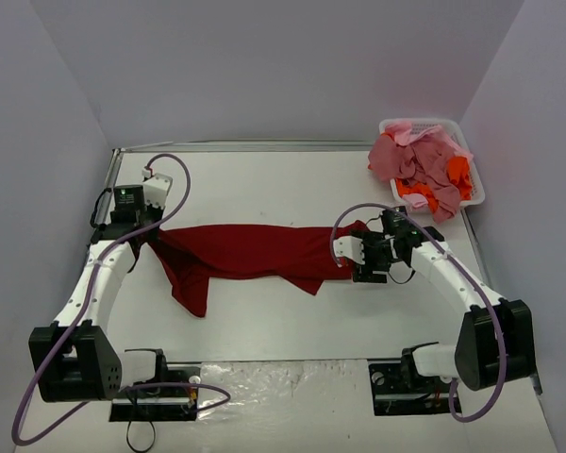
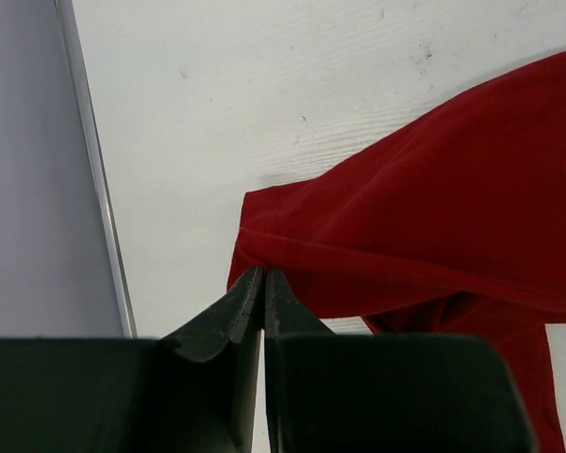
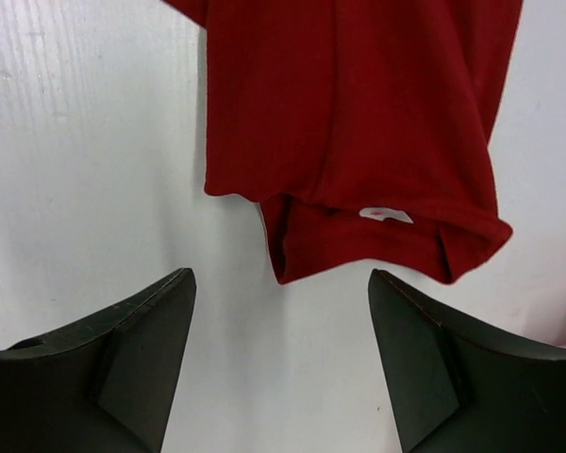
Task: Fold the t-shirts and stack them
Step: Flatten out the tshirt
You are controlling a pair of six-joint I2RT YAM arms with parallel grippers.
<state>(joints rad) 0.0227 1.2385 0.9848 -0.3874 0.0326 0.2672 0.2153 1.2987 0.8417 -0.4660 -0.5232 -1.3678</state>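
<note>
The left gripper (image 2: 263,275), clamped, apparently pinches the red shirt (image 1: 255,251); the right gripper (image 3: 281,276) gapes empty; heaped shirts (image 1: 421,166) hide the basket (image 1: 419,122) floor.

The left gripper (image 2: 263,275) has its jaws pressed together, pinching a hemmed corner of the dark red t-shirt (image 2: 434,208). The cloth spreads right and upward over the white table (image 2: 264,85). A metal rail (image 2: 90,160) borders the table's left edge, beside a grey wall (image 2: 24,160).
</note>
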